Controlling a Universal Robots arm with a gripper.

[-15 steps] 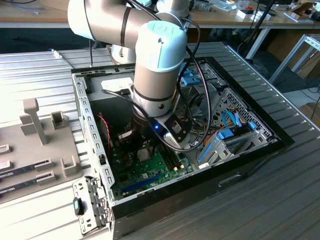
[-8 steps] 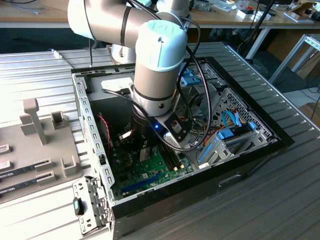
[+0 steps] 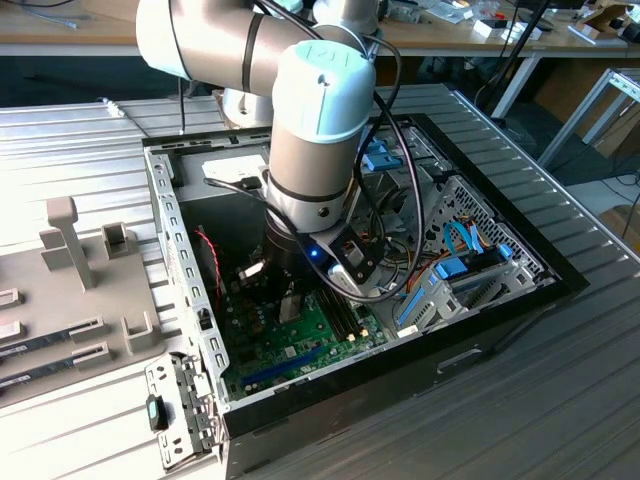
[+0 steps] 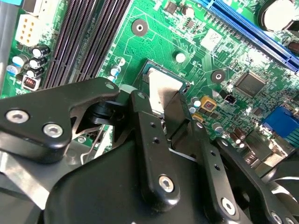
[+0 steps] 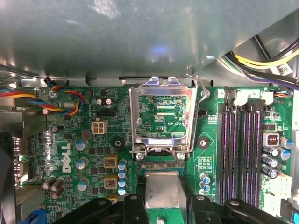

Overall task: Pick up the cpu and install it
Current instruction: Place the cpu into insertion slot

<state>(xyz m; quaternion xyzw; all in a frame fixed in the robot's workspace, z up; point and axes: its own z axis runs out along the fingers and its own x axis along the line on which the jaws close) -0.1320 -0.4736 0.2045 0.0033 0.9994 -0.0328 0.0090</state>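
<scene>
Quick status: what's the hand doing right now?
Hand: closed on the cpu, low over the motherboard inside the case.

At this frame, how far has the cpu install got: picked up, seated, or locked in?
Pickup looks done: the cpu sits between the fingers of the gripper, low over the motherboard inside the computer case. In hand: the gripper holds it at the socket; whether it is fully seated cannot be told. Left: the socket's metal frame stands flipped open, so the chip is not locked in.
</scene>
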